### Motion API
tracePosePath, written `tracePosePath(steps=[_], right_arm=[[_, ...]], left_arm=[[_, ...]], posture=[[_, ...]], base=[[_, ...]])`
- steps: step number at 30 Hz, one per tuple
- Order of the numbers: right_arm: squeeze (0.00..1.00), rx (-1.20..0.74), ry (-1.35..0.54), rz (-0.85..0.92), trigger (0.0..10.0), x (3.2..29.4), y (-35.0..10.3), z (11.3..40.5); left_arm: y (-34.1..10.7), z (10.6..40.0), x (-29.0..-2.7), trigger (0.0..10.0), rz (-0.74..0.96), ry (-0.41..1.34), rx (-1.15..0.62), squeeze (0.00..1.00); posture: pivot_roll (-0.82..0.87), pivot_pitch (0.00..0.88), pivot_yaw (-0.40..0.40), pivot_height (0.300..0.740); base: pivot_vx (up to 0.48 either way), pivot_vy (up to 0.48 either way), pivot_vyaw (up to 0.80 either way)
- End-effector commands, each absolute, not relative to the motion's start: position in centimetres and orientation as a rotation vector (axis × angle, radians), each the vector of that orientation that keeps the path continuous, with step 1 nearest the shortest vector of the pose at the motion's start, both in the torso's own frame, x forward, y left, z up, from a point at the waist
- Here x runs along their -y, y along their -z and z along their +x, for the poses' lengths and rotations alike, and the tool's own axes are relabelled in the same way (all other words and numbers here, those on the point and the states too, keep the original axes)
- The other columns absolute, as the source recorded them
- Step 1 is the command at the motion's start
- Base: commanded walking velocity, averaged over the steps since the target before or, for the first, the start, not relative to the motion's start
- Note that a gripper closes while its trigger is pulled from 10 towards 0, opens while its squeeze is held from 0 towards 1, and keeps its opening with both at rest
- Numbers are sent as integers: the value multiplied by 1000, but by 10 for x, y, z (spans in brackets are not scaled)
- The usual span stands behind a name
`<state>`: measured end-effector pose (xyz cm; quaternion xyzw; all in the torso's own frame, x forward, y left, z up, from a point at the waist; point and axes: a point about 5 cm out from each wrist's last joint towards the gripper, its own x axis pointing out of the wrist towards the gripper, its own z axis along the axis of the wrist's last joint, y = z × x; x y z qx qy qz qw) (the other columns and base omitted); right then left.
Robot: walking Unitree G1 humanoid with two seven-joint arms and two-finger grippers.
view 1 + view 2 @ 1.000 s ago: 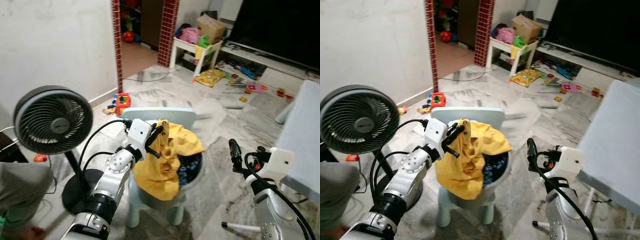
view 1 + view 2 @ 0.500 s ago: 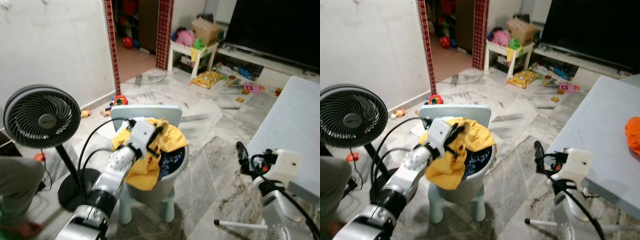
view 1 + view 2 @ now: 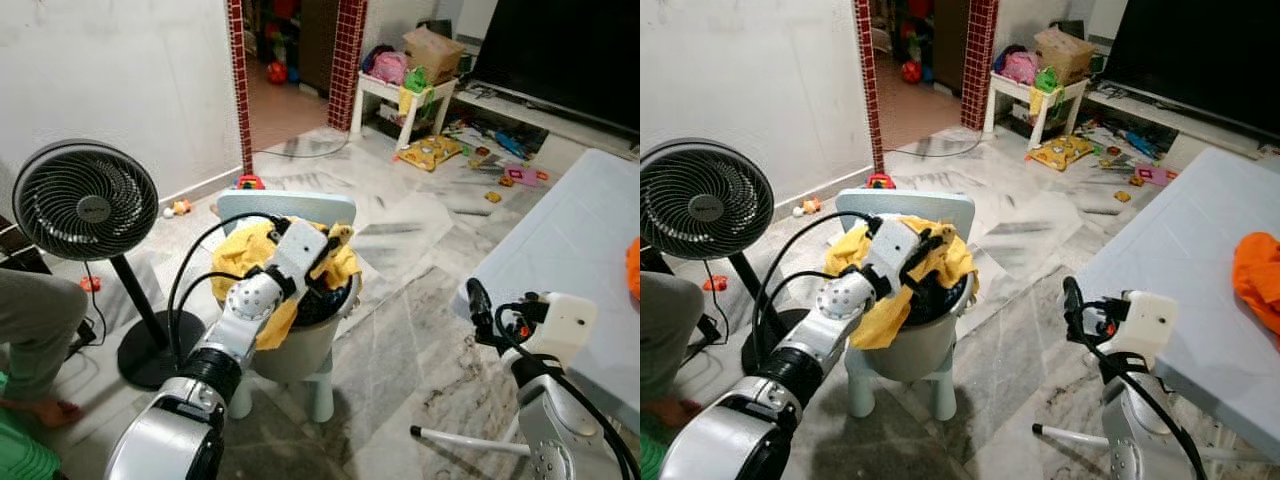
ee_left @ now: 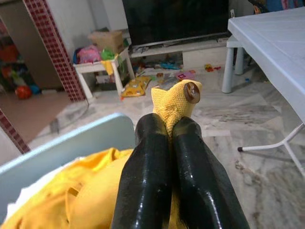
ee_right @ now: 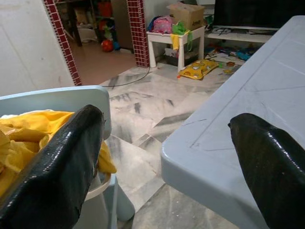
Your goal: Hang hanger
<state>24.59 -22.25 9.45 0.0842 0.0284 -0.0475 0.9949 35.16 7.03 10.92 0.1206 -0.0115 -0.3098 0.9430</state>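
- My right gripper (image 5: 167, 157) is held out low in front of me with its two black fingers (image 5: 57, 167) spread wide and nothing between them; it hangs beside the corner of the pale blue table (image 3: 560, 250).
- My left gripper (image 4: 167, 143) reaches over the bucket, its fingers (image 4: 147, 167) pressed together on a fold of the yellow garment (image 3: 250, 265) — the pinched cloth pokes out past the fingertips, with a small round brown piece at its tip, and I cannot tell what that piece is.
- The rest of the yellow garment is draped over the rim of the grey bucket (image 3: 300, 345), spilling down its near side; dark clothing lies inside the bucket beneath it.
- The bucket sits on a small light blue chair (image 3: 275, 205), whose backrest rises just behind the cloth.
- I cannot make out a hanger anywhere among the laundry or in my grip.
- On my left stands a black pedestal fan (image 3: 85, 200), and a person's leg and foot (image 3: 35, 330) rest on the floor near its base.
- An orange cloth (image 3: 1255, 275) lies on the table at my far right.
- Farther off — toys are scattered on the marble floor (image 3: 420, 330), by a white side table (image 3: 405, 95), a cardboard box (image 3: 435, 50) and a dark television (image 3: 560, 50).
- A red-tiled doorway (image 3: 345, 60) opens at the back.
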Motion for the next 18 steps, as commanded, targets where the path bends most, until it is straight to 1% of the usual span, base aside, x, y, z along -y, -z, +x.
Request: tracePosePath(steps=[1, 4, 6, 12, 18], right_arm=[[0, -50, 95, 163, 10000, 224, -98, 246], [0, -53, 96, 163, 10000, 225, -97, 246], [0, -57, 94, 162, 10000, 224, -96, 246], [0, -60, 83, 158, 10000, 222, -96, 248], [0, -64, 81, 156, 10000, 222, -95, 247]], left_arm=[[-109, 351, -67, 10000, 232, 642, 23, 0], [-106, 348, -64, 10000, 214, 647, 16, 0], [-103, 346, -62, 10000, 197, 652, 9, 0], [-99, 340, -55, 10000, 163, 665, 7, 0], [-97, 337, -51, 10000, 112, 676, 3, 0]], posture=[[65, 0, -69, 740], [67, 0, -73, 740], [68, 0, -74, 740], [73, 0, -79, 740], [71, 0, -81, 740]], base=[[0, -277, 0], [0, -274, 0], [0, -277, -600], [0, -277, -788], [0, 0, -788]])
